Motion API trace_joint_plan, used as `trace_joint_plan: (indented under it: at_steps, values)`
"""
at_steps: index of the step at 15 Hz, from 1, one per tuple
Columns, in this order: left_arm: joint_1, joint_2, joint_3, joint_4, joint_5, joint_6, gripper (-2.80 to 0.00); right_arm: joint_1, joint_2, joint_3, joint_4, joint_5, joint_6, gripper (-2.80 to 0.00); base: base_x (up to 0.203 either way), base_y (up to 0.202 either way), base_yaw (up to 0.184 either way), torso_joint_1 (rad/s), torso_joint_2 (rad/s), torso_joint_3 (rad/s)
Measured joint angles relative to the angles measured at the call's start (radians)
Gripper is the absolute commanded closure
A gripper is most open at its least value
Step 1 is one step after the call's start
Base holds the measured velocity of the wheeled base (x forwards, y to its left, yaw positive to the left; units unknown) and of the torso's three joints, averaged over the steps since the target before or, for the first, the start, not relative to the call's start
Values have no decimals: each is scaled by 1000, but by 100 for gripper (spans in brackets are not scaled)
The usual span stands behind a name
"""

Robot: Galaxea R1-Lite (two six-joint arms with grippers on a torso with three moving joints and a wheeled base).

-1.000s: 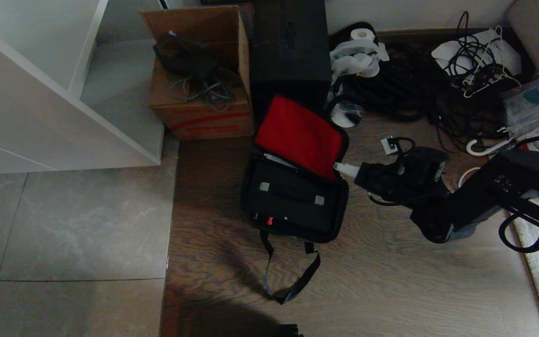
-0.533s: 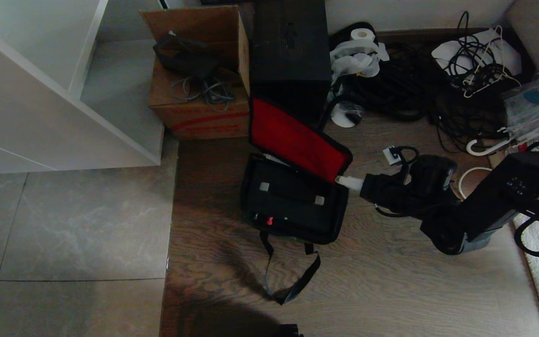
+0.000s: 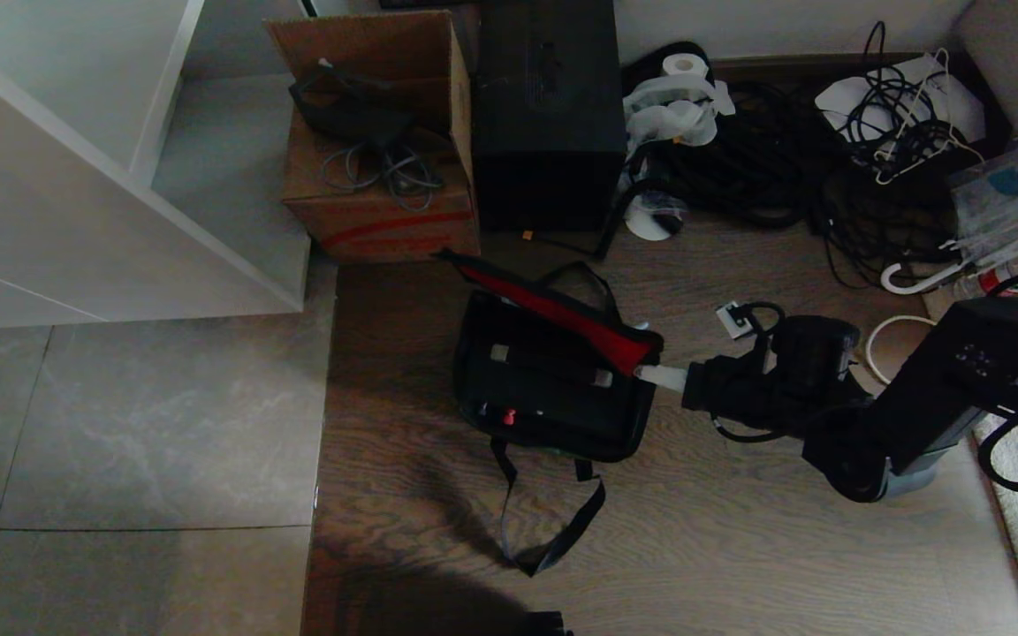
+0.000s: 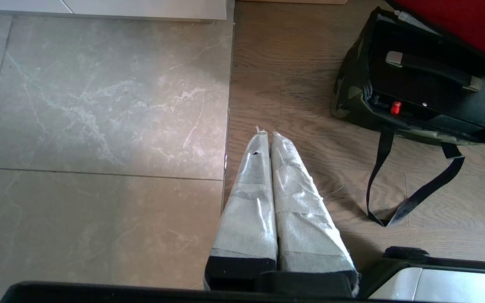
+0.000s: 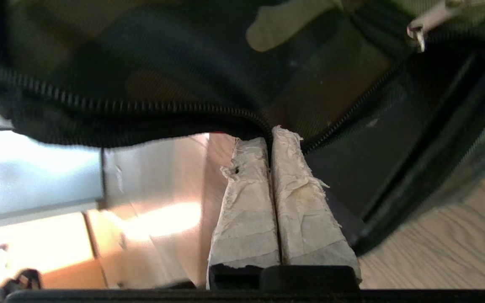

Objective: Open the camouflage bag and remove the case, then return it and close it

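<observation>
Floor, near: We see grey stone tiles (image 3: 120, 424) on the left meeting brown wood planks (image 3: 739, 548) on the right.
Left claw (image 4: 266, 136): It hovers over the seam of tile and wood, well apart from the bag, its two taped fingers pressed together on nothing.
Bag (image 3: 553, 371): We find the camouflage bag on the wood floor, its red-lined flap (image 3: 562, 314) half lowered over the mouth, one black strap (image 3: 549, 503) trailing toward us.
Case (image 3: 549, 380): The flat black case lies inside the bag, its small red tab (image 3: 509, 415) on the near edge.
Right claw (image 3: 650, 371): It reaches in from the right, its taped fingers pinching the flap's corner at the zip edge.
Room, far: A cardboard box (image 3: 376, 132), a tall black box (image 3: 549, 115) and tangled cables (image 3: 783, 150) stand by the wall; a white cabinet (image 3: 76, 177) sits at left.
Hard to make out: The right wrist view blurs the zip, so we cannot tell how much fabric is caught.
Views differ: Only the left wrist view shows the case's handle (image 4: 432, 75) clearly.
</observation>
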Motion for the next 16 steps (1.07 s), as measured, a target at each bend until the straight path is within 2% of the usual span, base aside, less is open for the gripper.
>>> trace_joint_plan:
  at_steps: [1, 5, 10, 13, 14, 16]
  values:
    - [0, 0, 0, 0, 0, 0, 0, 0, 2, 2, 26, 0, -30, -280, 0, 0, 0, 0, 0, 0]
    - [0, 0, 0, 0, 0, 0, 0, 0, 10, 23, 79, 2, -167, -280, 0, 0, 0, 0, 0, 0]
    - [0, 0, 0, 0, 0, 0, 0, -6, 6, 138, 105, 9, -327, -280, 0, 0, 0, 0, 0, 0]
    - [0, 0, 0, 0, 0, 0, 0, -37, -58, 162, 155, 85, -314, -280, 0, 0, 0, 0, 0, 0]
    - [0, 0, 0, 0, 0, 0, 0, -45, -88, 150, 199, 112, -289, -280, 0, 0, 0, 0, 0, 0]
    - [0, 0, 0, 0, 0, 0, 0, -47, -146, 92, 310, 118, -185, -280, 0, 0, 0, 0, 0, 0]
